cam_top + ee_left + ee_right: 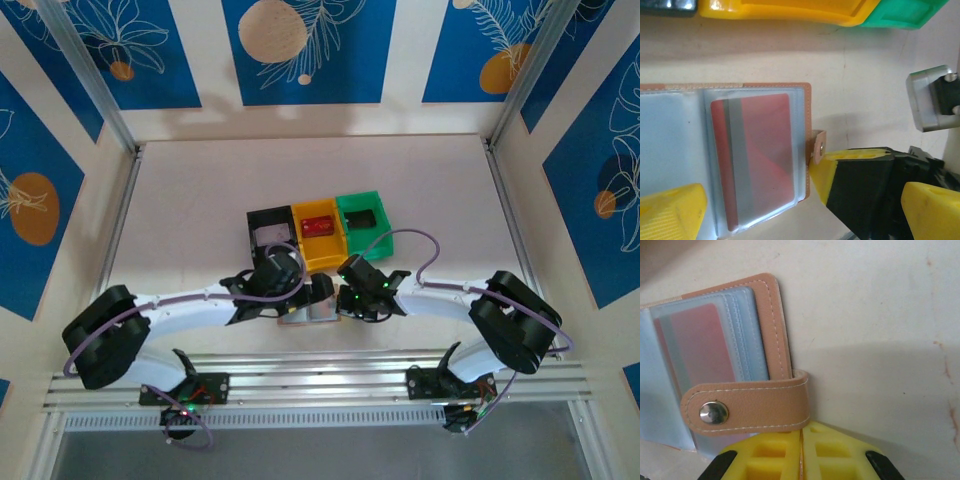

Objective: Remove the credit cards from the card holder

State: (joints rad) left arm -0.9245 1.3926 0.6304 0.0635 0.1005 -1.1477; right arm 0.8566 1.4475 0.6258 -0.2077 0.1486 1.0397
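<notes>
The tan card holder (808,100) lies open on the table, clear pockets facing up. A dark red credit card (757,155) with a grey stripe sits inside the right-hand pocket. My left gripper (802,207) hovers over the holder, open wide, with one yellow finger (672,210) over the pockets and the other off its right edge. My right gripper (801,440) is shut on the holder's snap tab (747,407), at the holder's right edge. From above, the card holder (305,313) lies between the two grippers, just in front of the bins.
Black (270,232), yellow (322,255) and green (372,240) bins stand side by side just beyond the holder. A red card (317,227) lies in the yellow bin. The white table (200,200) stretches behind them to the walls.
</notes>
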